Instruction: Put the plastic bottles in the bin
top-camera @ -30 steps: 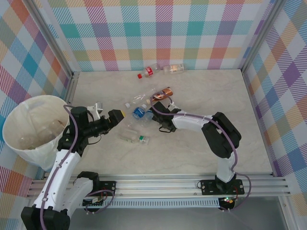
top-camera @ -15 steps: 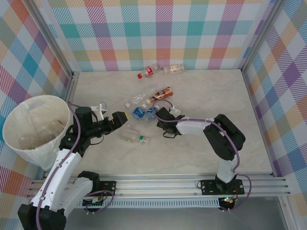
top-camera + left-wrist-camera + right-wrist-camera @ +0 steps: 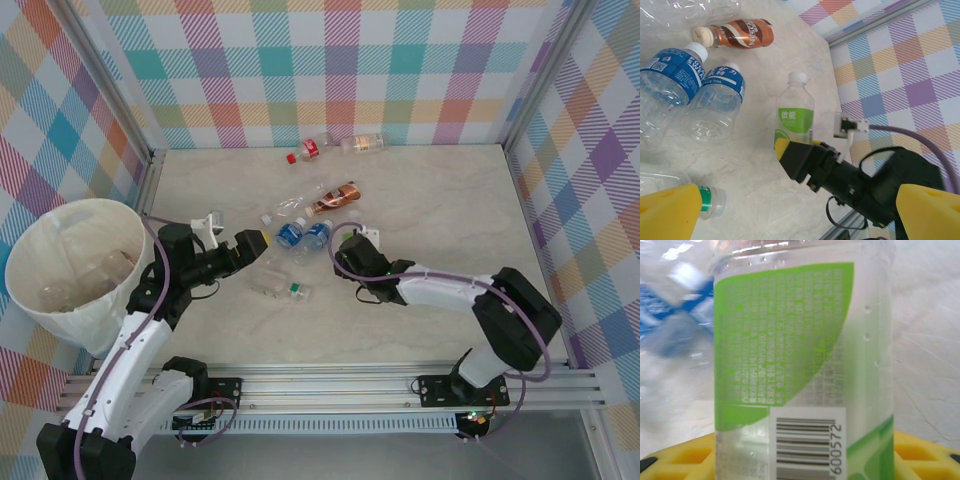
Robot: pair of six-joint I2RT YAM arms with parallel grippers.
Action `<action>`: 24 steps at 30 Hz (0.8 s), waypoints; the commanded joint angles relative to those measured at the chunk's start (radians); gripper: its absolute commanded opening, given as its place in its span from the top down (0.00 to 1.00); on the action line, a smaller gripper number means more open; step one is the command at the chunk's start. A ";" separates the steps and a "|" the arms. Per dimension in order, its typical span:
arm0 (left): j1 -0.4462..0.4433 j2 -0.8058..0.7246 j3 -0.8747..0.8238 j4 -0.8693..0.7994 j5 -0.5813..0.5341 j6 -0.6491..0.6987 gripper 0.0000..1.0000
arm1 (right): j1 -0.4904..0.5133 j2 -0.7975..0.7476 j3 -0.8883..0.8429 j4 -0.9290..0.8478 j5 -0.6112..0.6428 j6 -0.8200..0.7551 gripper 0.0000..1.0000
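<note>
A clear plastic bottle with a green label [image 3: 800, 340] stands between the yellow fingers [image 3: 675, 460] of my right gripper [image 3: 800, 462], which is shut on it. From the left wrist view the same green-label bottle [image 3: 796, 117] is held off the table with its white cap pointing away, its lower end under the right gripper [image 3: 800, 157]. My left gripper [image 3: 255, 245] is open and holds nothing, just left of two blue-label bottles [image 3: 290, 235] [image 3: 317, 233]. The cream bin [image 3: 40, 290] stands at the near left, with clear bottles inside.
A brown-label bottle [image 3: 340, 195] and a crushed clear bottle [image 3: 290, 205] lie behind the blue ones. A green-capped clear bottle [image 3: 280, 288] lies near the left gripper. Two more bottles [image 3: 310, 150] [image 3: 362, 144] rest by the back wall. Metal rails edge the table.
My right gripper has closed on the green-label bottle and pulled back toward the near side, its elbow swinging out to the right. The left arm has barely shifted.
</note>
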 commanded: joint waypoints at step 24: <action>-0.178 0.270 0.157 0.153 -0.022 0.008 0.16 | 0.067 -0.255 -0.057 0.138 -0.718 -0.329 0.53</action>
